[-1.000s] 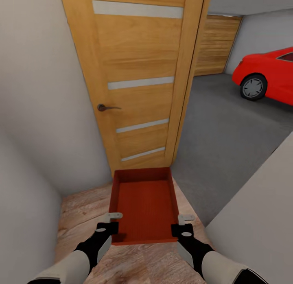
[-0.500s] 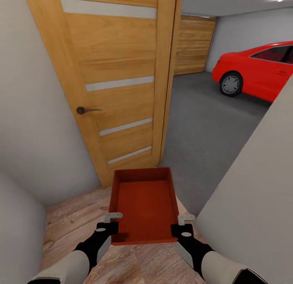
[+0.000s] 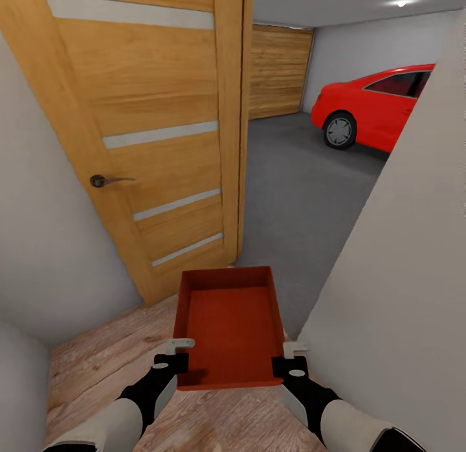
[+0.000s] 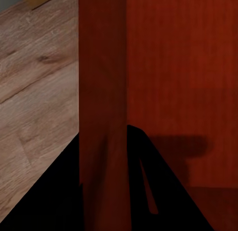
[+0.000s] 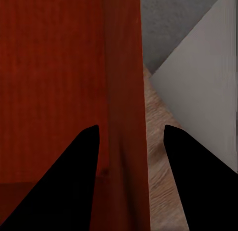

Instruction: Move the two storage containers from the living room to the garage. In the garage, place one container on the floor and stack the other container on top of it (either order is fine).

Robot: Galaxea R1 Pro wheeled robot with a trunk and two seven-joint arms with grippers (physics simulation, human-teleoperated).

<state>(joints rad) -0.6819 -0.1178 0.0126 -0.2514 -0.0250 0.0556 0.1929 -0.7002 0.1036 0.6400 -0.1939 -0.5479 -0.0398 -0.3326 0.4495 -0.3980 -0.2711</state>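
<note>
The bin [image 3: 230, 326] hangs in front of the robot over the wood planks, just short of the door [image 3: 139, 135]. The left gripper [image 3: 179, 352] is clamped on its left side wall, the right gripper [image 3: 289, 356] on the right; in both wrist views each wall runs between the two dark fingers. Empty, thin-walled and stiff, it probably weighs little, but the smooth walls could slip or twist, so pinching low on both long sides near the close end seems soundest.

Beside the door, the opening gives onto the grey floor [image 3: 304, 186]. A white wall [image 3: 401, 271] crowds its far side; beyond stands a red car [image 3: 375, 105].
</note>
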